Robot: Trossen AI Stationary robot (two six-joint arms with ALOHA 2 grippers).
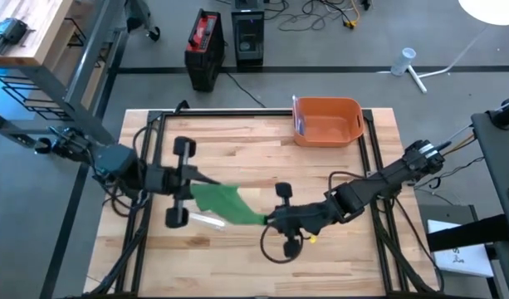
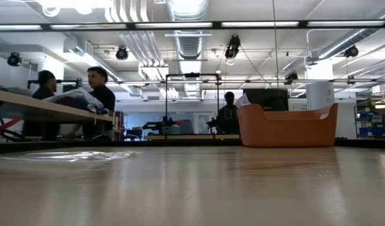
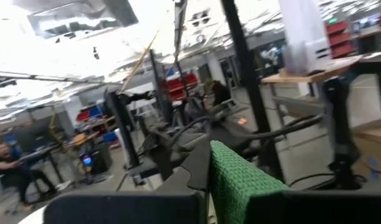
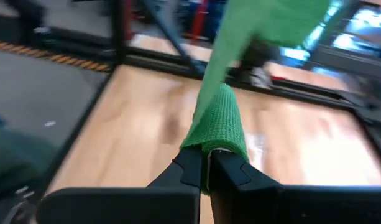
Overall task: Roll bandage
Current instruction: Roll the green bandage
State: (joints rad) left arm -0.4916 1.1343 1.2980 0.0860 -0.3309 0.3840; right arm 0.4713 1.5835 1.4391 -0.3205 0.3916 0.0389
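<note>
Bandage, green, hung stretched between my two grippers above the middle of the table, so I judged the step to be the rolling itself, barely begun: most of the strip was still flat and open, and only the end at the right side looked gathered.

My left gripper was clamped shut on the wide end of the strip; in the left wrist view the green weave rose straight out from between its fingers. My right gripper was likewise closed on the narrow end, and in its wrist view the cloth wrapped over the pinched fingertips and ran away toward the other arm. So the strip lay between the hands, touching both, slanting from the left gripper down toward the right one in the high view. Its middle stayed clear of the wood.

As I read it, the next move called for turning the right wrist to wind cloth onto the gathered end while the left kept light tension and fed toward it. Too much pull might have slipped the strip out of one grip; too little would have made a loose roll.

An orange bin sat well apart at the far edge. The low view showed neither gripper.
</note>
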